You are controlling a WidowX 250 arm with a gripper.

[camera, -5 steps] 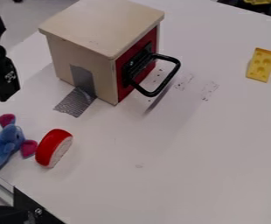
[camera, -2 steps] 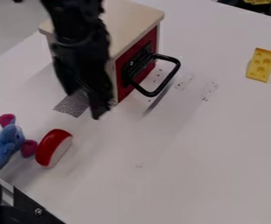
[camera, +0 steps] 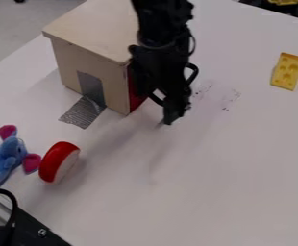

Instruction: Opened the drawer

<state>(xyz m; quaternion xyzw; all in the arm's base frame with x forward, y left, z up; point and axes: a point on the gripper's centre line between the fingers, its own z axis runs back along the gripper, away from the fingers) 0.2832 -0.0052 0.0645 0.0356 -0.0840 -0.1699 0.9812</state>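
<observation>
Drawer front (camera: 135,97): where the arm leaves it uncovered, a red strip, set in the right-hand face of the wooden box (camera: 69,67), far-left part of the scene; appears shut. It lies just left of the gripper.
Handle (camera: 196,72): black loop standing out to the right from the drawer front; its outer bar, by the parts showing, runs from far right to near left, roughly along that face. Middle hidden behind the gripper.
Gripper (camera: 169,118): black, pointing down, across the handle as seen, its tip on the near side of the loop. Spread, pressed together or pinching the bar: cannot tell. Contact with the handle: cannot tell.
Pull, as judged: rightward, straight out from the red face, once the loop is caught; a tip set too far out could slip off the bar.
Grey tape (camera: 84,113): from the box's near side down onto the counter (camera: 229,168); probably steadies the box against the pull.
Yellow toy cheese (camera: 286,72): far right, well apart.
</observation>
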